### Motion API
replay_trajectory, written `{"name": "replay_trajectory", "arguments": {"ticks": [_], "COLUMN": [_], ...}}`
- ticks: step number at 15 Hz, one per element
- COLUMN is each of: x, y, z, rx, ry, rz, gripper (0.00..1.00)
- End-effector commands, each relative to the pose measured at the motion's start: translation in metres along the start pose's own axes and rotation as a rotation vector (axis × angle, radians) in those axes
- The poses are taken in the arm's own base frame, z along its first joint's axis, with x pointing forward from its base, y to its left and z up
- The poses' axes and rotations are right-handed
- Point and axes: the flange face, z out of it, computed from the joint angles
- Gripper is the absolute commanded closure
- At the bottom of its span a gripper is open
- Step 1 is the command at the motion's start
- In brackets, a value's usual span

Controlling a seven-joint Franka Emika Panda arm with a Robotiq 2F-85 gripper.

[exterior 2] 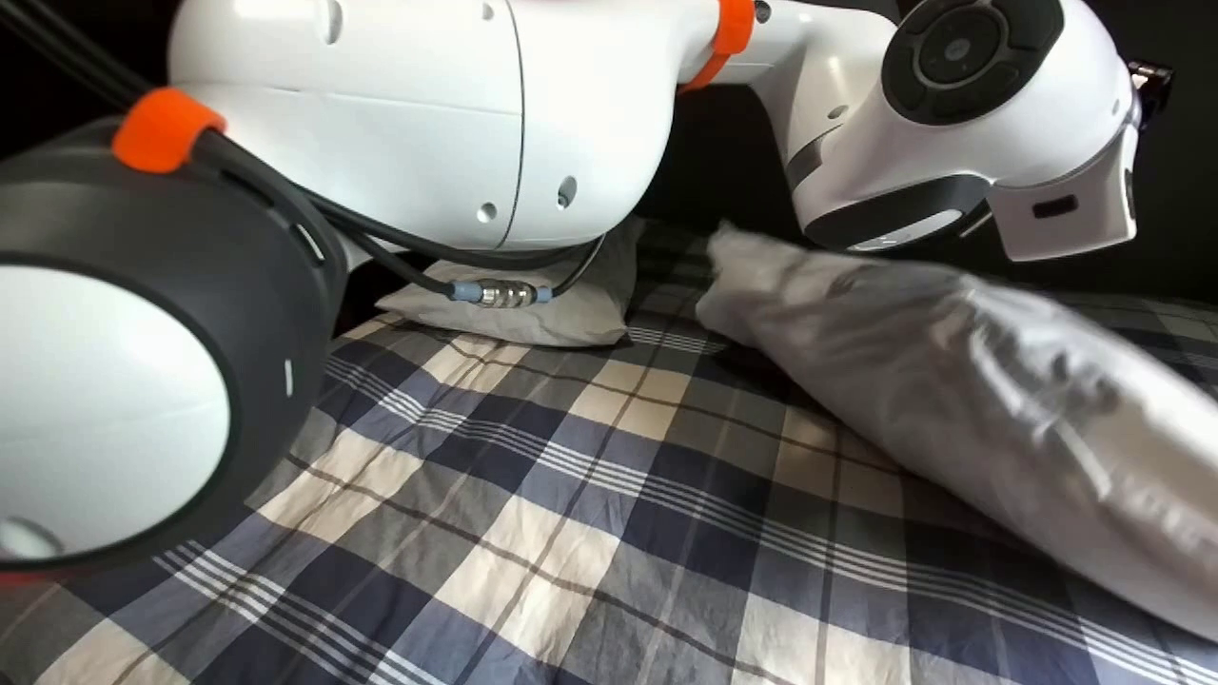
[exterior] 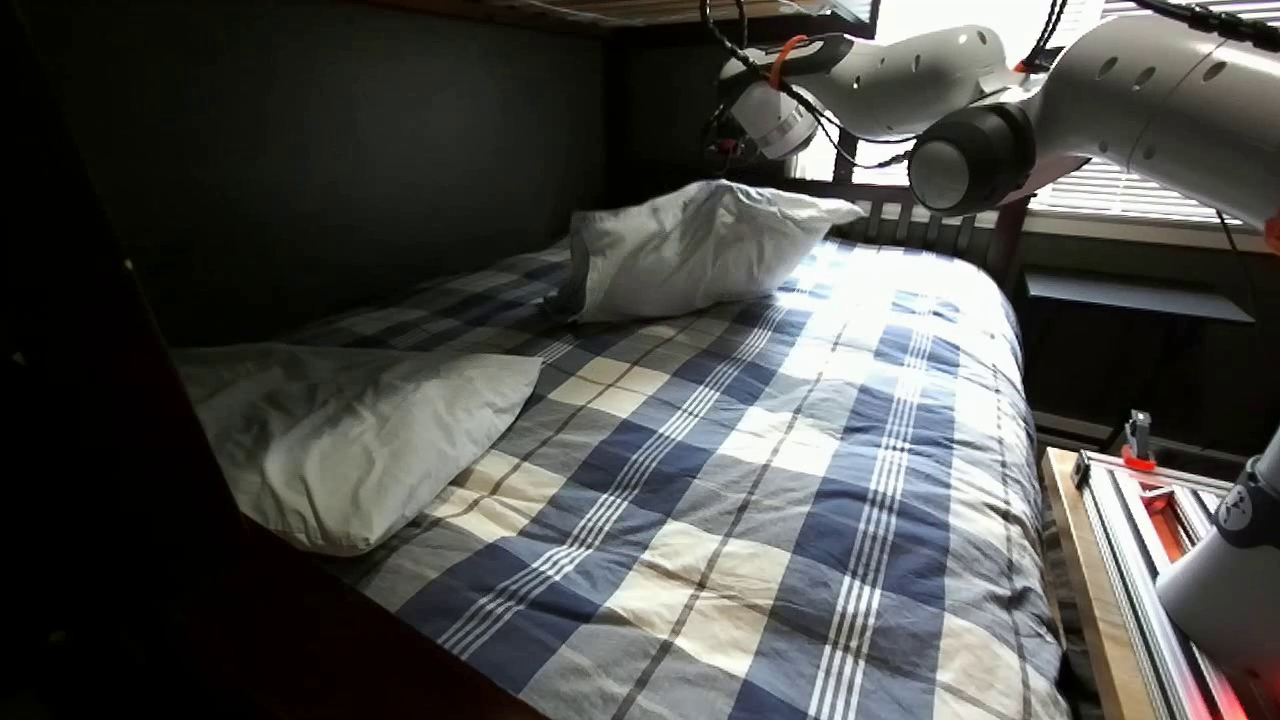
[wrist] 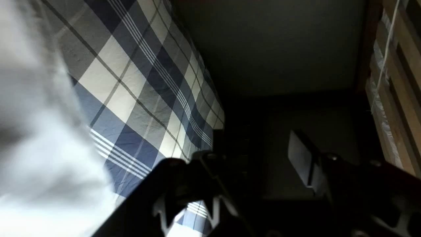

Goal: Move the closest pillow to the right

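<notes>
The claw (wrist: 256,144) stood agape and empty, so the tilted pillow (exterior: 700,258) (seemingly unpropped) risked flopping the wrong way.

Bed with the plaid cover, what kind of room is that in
Most likely a bedroom: I see the plaid-covered bed, two pale pillows, and wooden slats overhead, perhaps an upper bunk's.

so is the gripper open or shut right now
Open: in the wrist view, the gripper has its fingers apart, with a dark gap showing between them.
</notes>
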Motion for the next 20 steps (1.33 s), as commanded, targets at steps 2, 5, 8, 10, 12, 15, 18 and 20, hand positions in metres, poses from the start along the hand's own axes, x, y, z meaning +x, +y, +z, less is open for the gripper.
{"name": "replay_trajectory", "arguments": {"ticks": [2, 5, 8, 10, 12, 15, 18, 20], "x": [0.010, 0.005, 0.000, 0.000, 0.000, 0.000, 0.007, 0.008], "y": [-0.004, -0.006, 0.000, 0.000, 0.000, 0.000, -0.009, -0.009], "z": [-0.007, -0.004, 0.000, 0.000, 0.000, 0.000, -0.008, -0.008], "rx": [0.098, 0.037, 0.002, 0.002, 0.002, 0.002, 0.059, 0.062], "ry": [0.076, 0.066, -0.003, -0.003, -0.003, -0.003, 0.059, 0.064], "rz": [-0.074, -0.129, -0.003, -0.003, -0.003, -0.003, -0.074, -0.087], "gripper": [0.08, 0.00, 0.00, 0.00, 0.00, 0.00, 0.00, 0.00]}}
